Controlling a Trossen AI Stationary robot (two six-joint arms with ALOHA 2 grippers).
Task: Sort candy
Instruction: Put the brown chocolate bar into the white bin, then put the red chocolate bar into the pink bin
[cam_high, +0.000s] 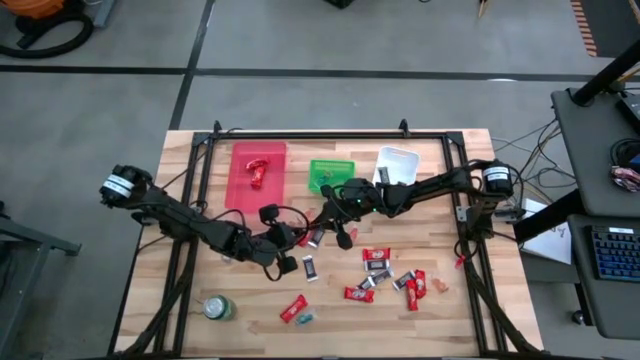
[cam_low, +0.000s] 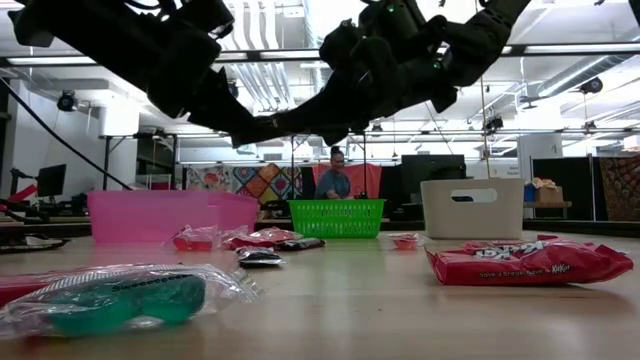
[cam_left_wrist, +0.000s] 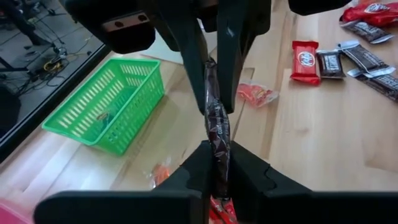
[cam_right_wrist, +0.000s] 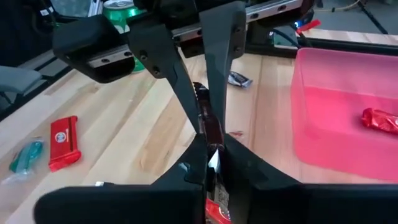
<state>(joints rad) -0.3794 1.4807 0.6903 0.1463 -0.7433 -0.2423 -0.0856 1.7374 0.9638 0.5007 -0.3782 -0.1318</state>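
Now: both my arms meet above the middle of the table (cam_high: 250, 330), just in front of the green basket (cam_high: 331, 172).
Held piece: one dark brown wrapped candy (cam_left_wrist: 216, 127), stretched lengthwise between my two sets of jaws, clear of the table.
Left jaws: clenched on one end of that candy.
Right jaws: clenched on the other end; both wrist views show a pinch at each tip of the wrapper.
Step in hand: a hand-over, I judge, from one arm to the other.
Doing it well: only one side should let go, and only while the other pinch sits firmly on the wrapper rather than on its loose crimped edge. The releasing jaws should open fully and back away along the candy's length, so that nothing drags it out. No pulling apart, or the wrapper may tear.
Bins: three in a row at the far edge, a pink tray (cam_high: 258, 165), the green basket and a white bin (cam_high: 397, 165).
Already sorted: two red candies (cam_high: 258, 172) in the pink tray; one small piece (cam_left_wrist: 102, 116) in the green basket.
Loose red candies: about five, mostly in the cluster (cam_high: 390, 278) on my right side.
Loose dark candies: about six, though the high view is too coarse for me to be sure.
Small ones: one teal (cam_high: 305, 318), about three orange (cam_high: 440, 285) or pinkish-red.
Green can (cam_high: 218, 307): one, near the front left, not candy.
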